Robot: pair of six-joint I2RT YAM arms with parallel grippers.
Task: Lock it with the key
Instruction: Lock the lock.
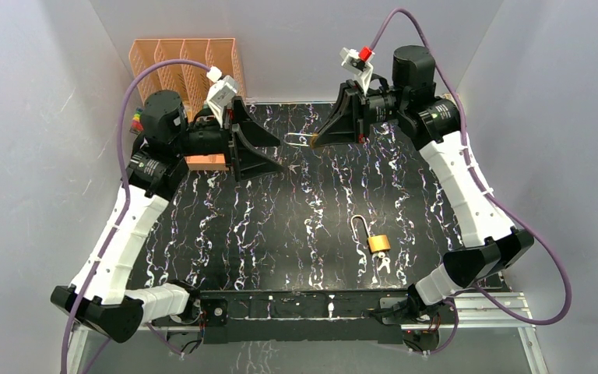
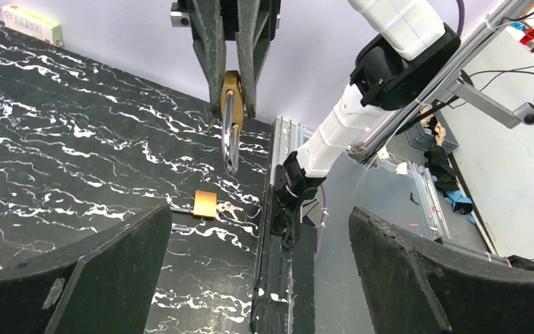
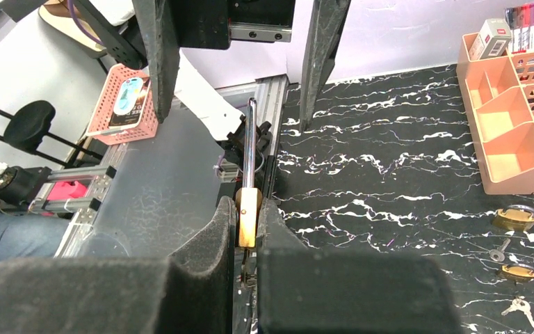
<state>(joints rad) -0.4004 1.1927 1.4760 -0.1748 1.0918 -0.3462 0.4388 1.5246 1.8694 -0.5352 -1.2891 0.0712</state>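
Note:
A brass padlock (image 3: pixel 248 217) hangs in the air above the table's back, and my right gripper (image 1: pixel 314 141) is shut on its body. Its silver shackle (image 2: pixel 229 142) is closed and points toward my left gripper (image 1: pixel 283 153). That gripper stands open a short way left of the shackle, with nothing between its fingers (image 2: pixel 76 278). Another brass padlock (image 1: pixel 378 242) lies on the black marbled table (image 1: pixel 241 234) with its shackle swung open. A small bunch of keys (image 1: pixel 384 263) lies beside it. I cannot tell whether a key sits in the held padlock.
An orange organiser (image 1: pixel 183 66) stands at the back left, with markers beside it. More small padlocks (image 3: pixel 514 217) and loose keys (image 3: pixel 521 306) lie on the table in front of it. Grey walls close in both sides.

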